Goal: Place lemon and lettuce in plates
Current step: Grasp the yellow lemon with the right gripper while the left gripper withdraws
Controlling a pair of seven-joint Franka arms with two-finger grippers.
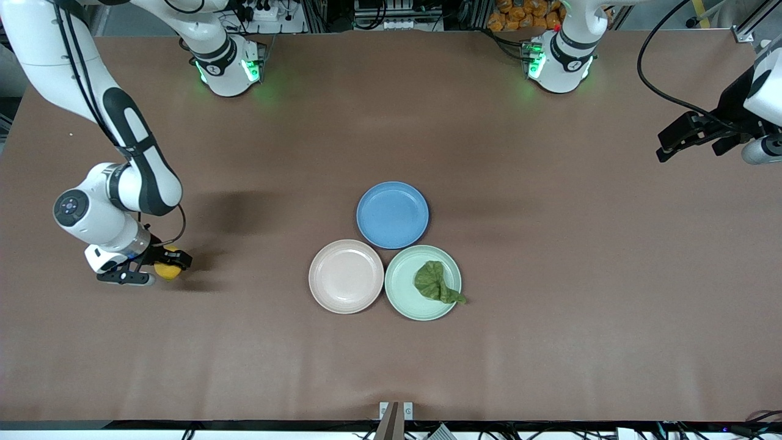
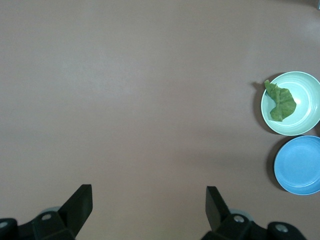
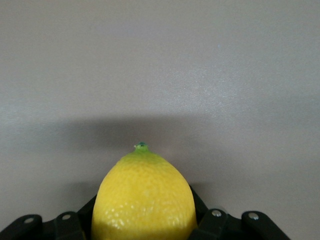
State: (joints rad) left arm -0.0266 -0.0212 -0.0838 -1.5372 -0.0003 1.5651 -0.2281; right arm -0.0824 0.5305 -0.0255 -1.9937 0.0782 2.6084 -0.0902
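My right gripper (image 1: 162, 267) is shut on the yellow lemon (image 1: 167, 269), low at the table toward the right arm's end, well away from the plates. In the right wrist view the lemon (image 3: 145, 200) fills the space between the jaws of the right gripper (image 3: 145, 217), nubby tip pointing outward. The dark-green lettuce (image 1: 435, 282) lies in the mint green plate (image 1: 403, 293), its tail over the rim. The beige-pink plate (image 1: 345, 276) beside it holds nothing. My left gripper (image 1: 672, 143) is open and empty, waiting raised at the left arm's end; its wrist view shows the left gripper (image 2: 149, 205), lettuce (image 2: 281, 101) and mint plate (image 2: 302, 120).
A blue plate (image 1: 392, 214) holding nothing sits just farther from the front camera than the two task plates, touching both; it also shows in the left wrist view (image 2: 300, 165). Brown tabletop lies between the lemon and the plates.
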